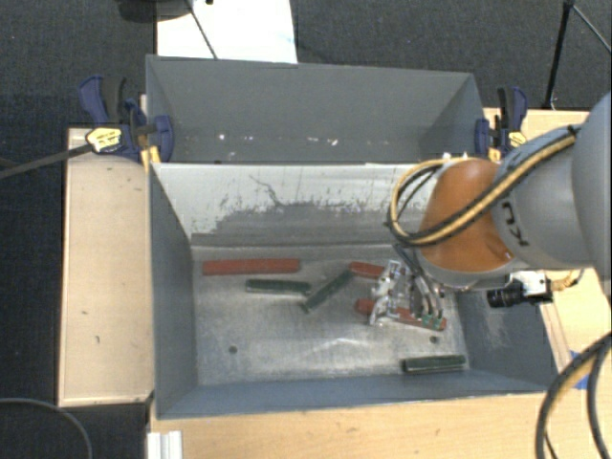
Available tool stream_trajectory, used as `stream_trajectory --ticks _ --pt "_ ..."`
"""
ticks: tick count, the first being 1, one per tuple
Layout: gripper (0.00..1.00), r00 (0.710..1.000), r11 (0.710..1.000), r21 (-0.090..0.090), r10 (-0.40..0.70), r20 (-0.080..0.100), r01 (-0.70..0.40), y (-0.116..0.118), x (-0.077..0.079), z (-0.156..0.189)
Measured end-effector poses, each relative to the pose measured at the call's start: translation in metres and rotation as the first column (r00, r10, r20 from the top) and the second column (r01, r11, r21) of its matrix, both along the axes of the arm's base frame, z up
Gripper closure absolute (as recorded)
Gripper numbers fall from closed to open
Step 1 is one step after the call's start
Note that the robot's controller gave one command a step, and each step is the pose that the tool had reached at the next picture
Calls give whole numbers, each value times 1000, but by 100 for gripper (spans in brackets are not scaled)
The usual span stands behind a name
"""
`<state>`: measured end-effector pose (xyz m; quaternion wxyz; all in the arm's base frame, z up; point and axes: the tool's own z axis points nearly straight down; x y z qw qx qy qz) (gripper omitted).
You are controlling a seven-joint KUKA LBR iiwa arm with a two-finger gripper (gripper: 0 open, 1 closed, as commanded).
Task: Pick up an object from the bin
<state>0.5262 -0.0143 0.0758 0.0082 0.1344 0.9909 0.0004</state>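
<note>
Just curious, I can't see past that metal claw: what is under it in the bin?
An upper red piece and a lower red piece show at the edge of the gripper, toward the view's left. Whatever lies directly beneath it on the bin floor is covered.

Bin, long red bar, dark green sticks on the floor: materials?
Bin: grey sheet metal, matte, scuffed pale on the back wall. Long red bar: probably painted wood or plastic, flat, dull. Dark green sticks: same look; cannot tell which.

Grey arm [574,199] reaching in from right, orange wrist cover [464,220] looped with cables [421,185], angled downward
</note>
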Motion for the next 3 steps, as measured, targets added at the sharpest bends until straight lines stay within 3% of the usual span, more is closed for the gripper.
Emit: stream_trajectory --ticks 1,2,3 --pt "100 1000 1000 0 1 -4 -1 0 -1 3" --pt "100 1000 1000 1 3 -19 -3 0 -4 14" --pt "100 1000 1000 2 4 -18 -4 1 -3 35"
